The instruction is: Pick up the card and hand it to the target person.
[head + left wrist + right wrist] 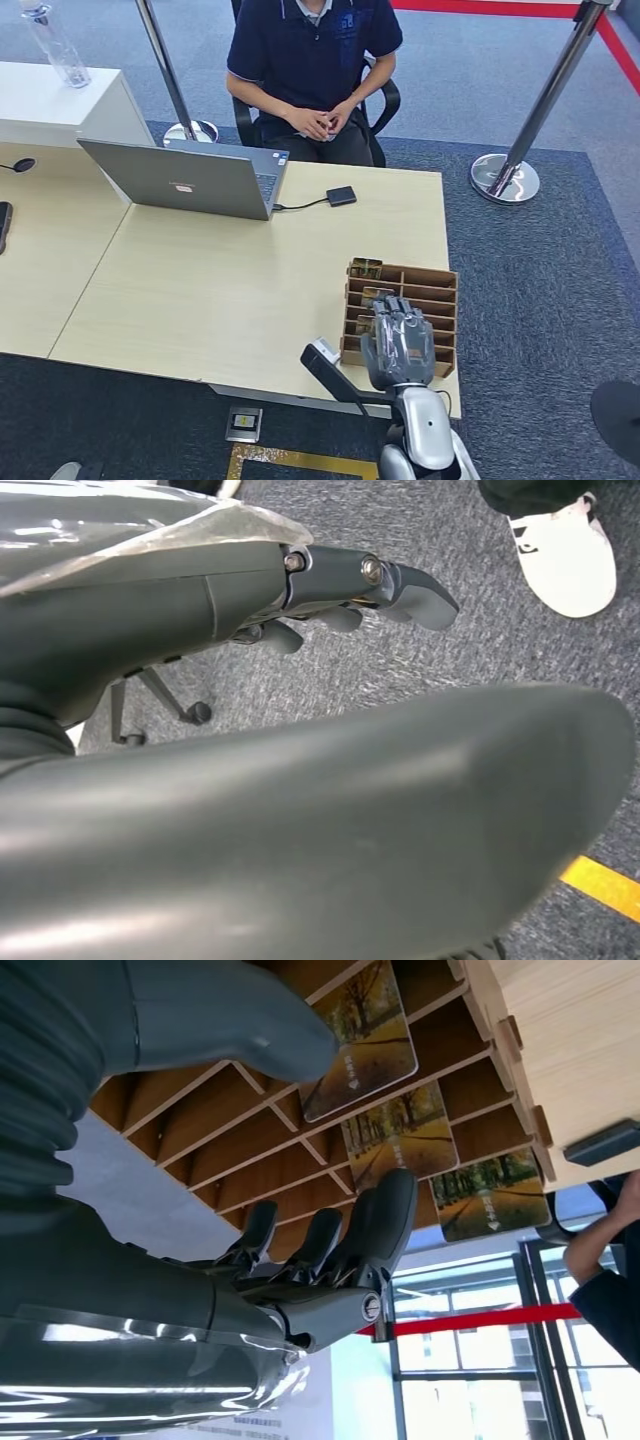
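Pale worktop (226, 290) is carrying a slotted wooden rack (430, 290) whose cards (400, 1140) are standing edgewise just beyond the right robot hand (398, 345), hovering unclenched and holding nothing over the rack's near slots.

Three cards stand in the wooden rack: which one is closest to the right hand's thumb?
The card in the slot right beside the thumb of the right hand, at the near end of the wooden rack; the other two sit in slots farther along.

Three autumn-tree cards (400, 1140) stand upright in the slotted wooden rack (423, 290).
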